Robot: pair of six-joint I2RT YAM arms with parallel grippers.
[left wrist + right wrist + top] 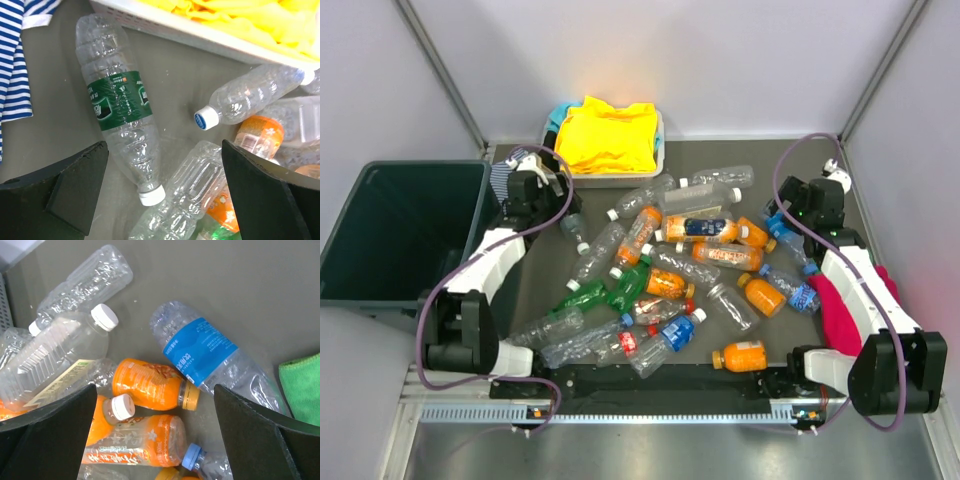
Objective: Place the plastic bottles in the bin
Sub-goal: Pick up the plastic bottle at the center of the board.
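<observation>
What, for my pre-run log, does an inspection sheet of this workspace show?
Surface: grey table, bottles strewn over it.
Job's things: bottles all on the table; bin at left, none seen inside.
Clutter: tray of yellow cloth; striped cloth; pink cloth; green cloth.
End effectors: left end effector open over a green-labelled bottle; right end effector open over an orange bottle; both empty.
Cables: purple cables loop on each side.
Surroundings: pale walls; nothing else seen.
</observation>
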